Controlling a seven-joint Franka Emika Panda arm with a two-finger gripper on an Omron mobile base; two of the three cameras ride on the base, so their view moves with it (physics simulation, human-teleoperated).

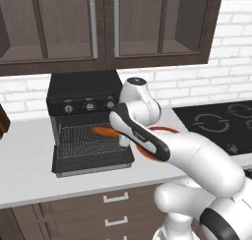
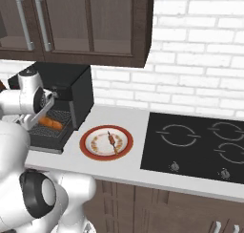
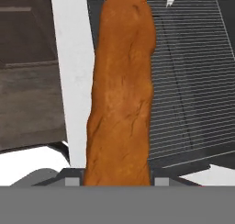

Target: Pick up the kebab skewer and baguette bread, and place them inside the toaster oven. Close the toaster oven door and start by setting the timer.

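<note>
- Bread (image 3: 121,90) is sitting in the gripper (image 3: 117,181), the jaws closing on its near end; in the hand view the loaf is running away from the fingers, up across the picture.
- Bread is hanging over the wire rack (image 1: 86,138) at the mouth of the oven (image 1: 83,94); whether it is already touching the wires, I cannot tell.
- Door (image 1: 93,161) is lying dropped open, flat in front of the oven, so the way in is standing free.
- Skewer (image 2: 112,141) is waiting on the plate (image 2: 88,148), just beside the oven on the counter (image 1: 24,165), untouched by the arm (image 1: 142,135).
- Knobs (image 1: 89,106) are sitting in a row above the opening, and nothing is reaching for them.
- Judging by this, the task is sitting in its first half: the bread is being delivered but not yet released, so no item is counting as placed.
- Remaining, as I am reading it: letting the bread go on the rack, fetching the skewer from the plate, laying it inside as well, lifting the door shut, then turning the timer knob.
- Which of the three knobs is serving as the timer, the pictures are not making clear.
</note>
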